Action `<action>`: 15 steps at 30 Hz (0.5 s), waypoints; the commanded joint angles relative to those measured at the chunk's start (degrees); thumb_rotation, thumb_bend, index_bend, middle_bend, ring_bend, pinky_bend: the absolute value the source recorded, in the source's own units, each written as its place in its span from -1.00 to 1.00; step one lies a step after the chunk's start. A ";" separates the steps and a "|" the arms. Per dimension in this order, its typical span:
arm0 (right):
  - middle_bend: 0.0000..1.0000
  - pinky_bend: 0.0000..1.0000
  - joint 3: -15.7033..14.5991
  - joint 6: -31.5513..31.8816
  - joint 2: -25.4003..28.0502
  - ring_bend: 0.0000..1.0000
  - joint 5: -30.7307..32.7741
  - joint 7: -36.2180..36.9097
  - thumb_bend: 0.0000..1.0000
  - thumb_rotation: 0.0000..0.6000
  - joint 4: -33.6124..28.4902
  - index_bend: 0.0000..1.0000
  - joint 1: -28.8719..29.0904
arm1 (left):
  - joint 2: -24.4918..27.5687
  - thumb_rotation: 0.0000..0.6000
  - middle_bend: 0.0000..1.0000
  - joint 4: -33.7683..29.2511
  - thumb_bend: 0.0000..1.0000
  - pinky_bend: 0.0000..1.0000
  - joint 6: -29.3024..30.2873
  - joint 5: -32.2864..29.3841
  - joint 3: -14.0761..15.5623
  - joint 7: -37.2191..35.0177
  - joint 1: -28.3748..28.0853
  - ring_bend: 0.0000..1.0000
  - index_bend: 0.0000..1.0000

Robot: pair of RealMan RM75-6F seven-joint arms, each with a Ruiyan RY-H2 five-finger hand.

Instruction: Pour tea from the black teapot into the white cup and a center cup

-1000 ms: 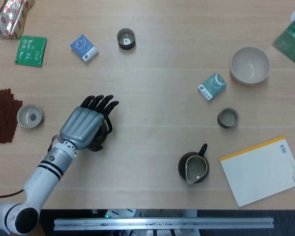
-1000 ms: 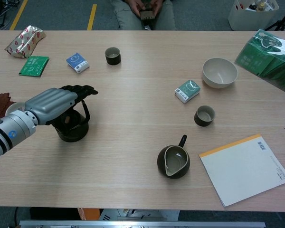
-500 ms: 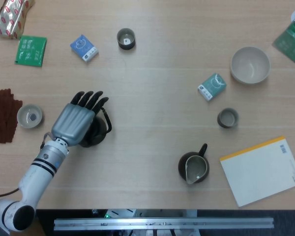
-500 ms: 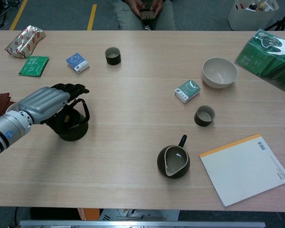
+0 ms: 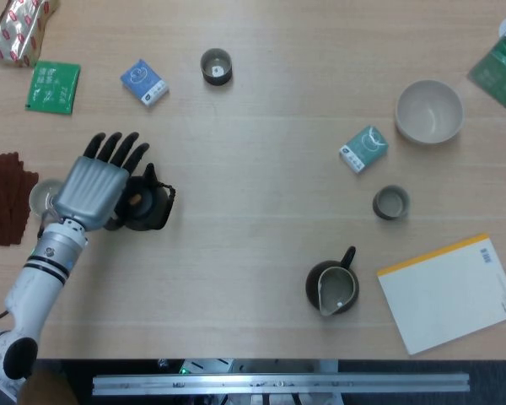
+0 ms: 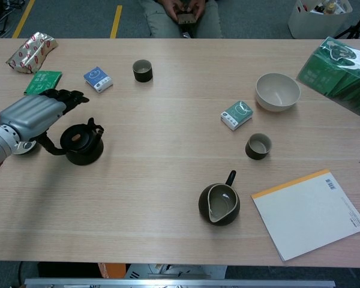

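The wooden tabletop [image 5: 253, 278] spreads wide under me, and I place everything by the black teapot [image 6: 81, 144] standing upright on its left part. Far to the teapot's right and nearer me lies a white notepad [image 5: 449, 293] with a yellow edge, and far right and beyond it sits a green box [image 6: 336, 67] at the tabletop's rim, with a pale bowl [image 5: 428, 111] just inside of that. My left hand [image 5: 91, 187] hovers just to the left of the teapot, back of the hand up, my fingers [image 5: 110, 148] stretched out straight and apart, holding nothing; from the chest view the thumb reaches down beside the pot, though I cannot tell whether it touches. A dark pitcher [image 5: 331, 288] stands to the teapot's right and nearer me. Beyond the teapot lie a blue tea packet [image 5: 144, 82] and a dark center cup [image 5: 216, 66]; further left are a green sachet [image 5: 53, 86] and a foil bag [image 5: 17, 30]. The white cup [image 5: 40, 199] sits just left of the teapot, partly hidden under my hand, with a brown cloth [image 5: 2, 197] beside it. Well to the right are a teal packet [image 5: 363, 148] and another dark cup [image 5: 390, 202].
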 commanded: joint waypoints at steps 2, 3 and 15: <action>-0.23 -0.25 -0.01 0.09 0.03 -0.41 -0.05 -0.12 -1.00 1.00 -0.22 -0.11 -0.08 | 0.61 1.00 -1.00 1.11 -0.85 -0.85 0.23 -0.54 -1.32 -0.47 -0.07 -1.00 -1.00; -0.23 -0.25 -0.02 0.12 0.03 -0.41 -0.08 -0.15 -1.00 1.00 -0.25 -0.11 -0.10 | 0.79 1.00 -1.00 1.25 -0.85 -0.85 0.25 -0.62 -1.55 -0.63 -0.07 -1.00 -1.00; -0.23 -0.25 0.01 -0.02 0.00 -0.41 -0.18 0.54 -1.00 1.00 0.11 -0.11 -0.04 | 6.91 1.00 -1.00 -7.53 -0.85 -0.85 -1.09 -4.43 -2.79 -1.14 0.50 -1.00 -1.00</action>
